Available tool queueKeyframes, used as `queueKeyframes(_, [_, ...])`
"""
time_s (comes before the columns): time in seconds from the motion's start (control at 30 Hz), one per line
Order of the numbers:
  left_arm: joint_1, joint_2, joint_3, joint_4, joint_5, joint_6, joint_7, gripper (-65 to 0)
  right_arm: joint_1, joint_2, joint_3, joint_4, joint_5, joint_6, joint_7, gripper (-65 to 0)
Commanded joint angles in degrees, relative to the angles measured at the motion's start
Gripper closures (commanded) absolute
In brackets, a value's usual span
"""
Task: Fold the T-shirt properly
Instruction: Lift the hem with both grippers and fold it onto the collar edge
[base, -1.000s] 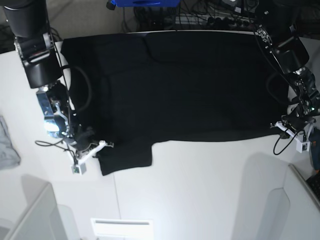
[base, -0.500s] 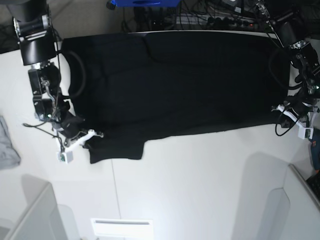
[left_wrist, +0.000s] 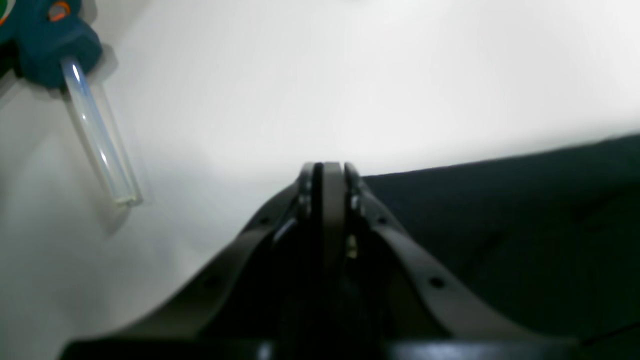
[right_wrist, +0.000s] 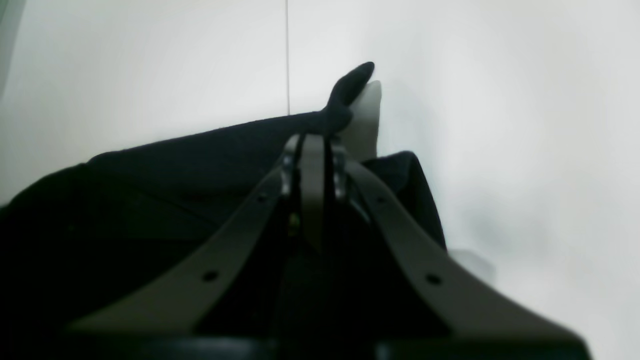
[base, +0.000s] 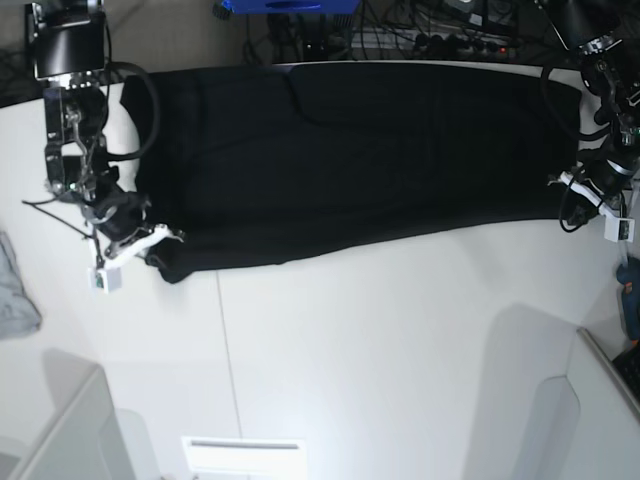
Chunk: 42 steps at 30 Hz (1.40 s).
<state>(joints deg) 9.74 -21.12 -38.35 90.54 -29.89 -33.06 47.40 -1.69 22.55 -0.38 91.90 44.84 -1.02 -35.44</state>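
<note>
Overhead, in the base view, the T-shirt (base: 350, 160) lies spread as a wide black band across the far half of the white table (base: 400, 350), its near edge running between the two grippers. At its one end the right gripper (base: 150, 240) sits on a bunched corner; at the other the left gripper (base: 578, 190) meets the hem. A small grey cloth (base: 15, 290) lies well apart from both

From the left wrist view, the left gripper's jaws are pressed together; whether cloth lies between them cannot be told, the black fabric lying just beside them. A clear tube (left_wrist: 97, 135) rests away to one side

From the right wrist view, the right gripper (right_wrist: 320, 135) pinches the shirt, a dark fold poking out beyond the tips
</note>
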Motion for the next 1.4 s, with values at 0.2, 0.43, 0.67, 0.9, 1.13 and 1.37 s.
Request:
queueKeyframes(0.2, [1.6, -0.9, -4.3, 5.3, -0.7, -0.7, 4.4, 0.0, -4.2, 0.7, 3.8, 6.6, 0.3, 0.3, 0.8, 0.0])
queueKeyframes(0.43, [2.4, -0.9, -5.2, 8.8, -0.6, -5.1, 8.8, 0.0, -9.0, 0.7, 5.8, 11.1, 0.4, 0.3, 0.8, 0.0])
queueKeyframes(0.67, [4.8, -0.9, -5.2, 9.8, -0.6, -5.1, 8.9, 0.0, -14.3, 0.6, 8.7, 16.4, 0.6, 0.3, 0.8, 0.0])
queueKeyframes(0.9, [7.5, -0.9, -5.3, 11.8, -0.7, -5.1, 8.9, 0.0, -18.9, 0.5, 9.1, 19.8, 0.7, 0.3, 0.8, 0.0])
queueKeyframes(1.13, [10.2, -0.8, -7.8, 14.9, -0.7, -5.1, 8.9, 0.0, -23.3, -1.3, 10.5, 22.5, 0.7, 0.3, 0.8, 0.0])
queueKeyframes(1.37, [12.3, -1.2, -8.9, 15.1, -0.7, -5.1, 8.9, 0.0, -26.5, -2.4, 11.7, 23.0, 0.7, 0.3, 0.9, 0.0])
